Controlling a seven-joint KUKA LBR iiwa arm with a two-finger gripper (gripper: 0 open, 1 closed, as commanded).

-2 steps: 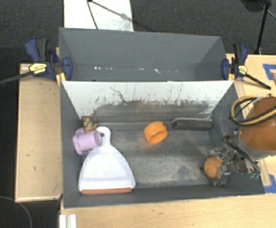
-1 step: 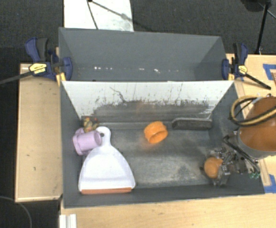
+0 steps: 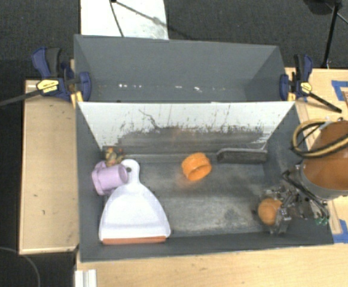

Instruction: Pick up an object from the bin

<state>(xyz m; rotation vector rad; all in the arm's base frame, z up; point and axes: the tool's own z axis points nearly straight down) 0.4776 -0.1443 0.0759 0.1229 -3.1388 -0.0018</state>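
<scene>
Bin (image 3: 180, 70): grey; my arm enters from the right.
White dustpan (image 3: 132, 211): lower left, well apart.
Claw (image 3: 284, 211): lower right; I cannot tell its opening or hold.
Orange-brown ball (image 3: 268, 211): just left of the claw; I'd centre on it before closing, since it may roll.

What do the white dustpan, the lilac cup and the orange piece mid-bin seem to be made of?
White dustpan: likely moulded plastic, smooth and matt, evenly coloured; orange strip along its front edge, perhaps rubber. Lilac cup: probably plastic, smooth, one even colour. Orange piece: uniform colour suggests plastic or foam; cannot tell which.
</scene>
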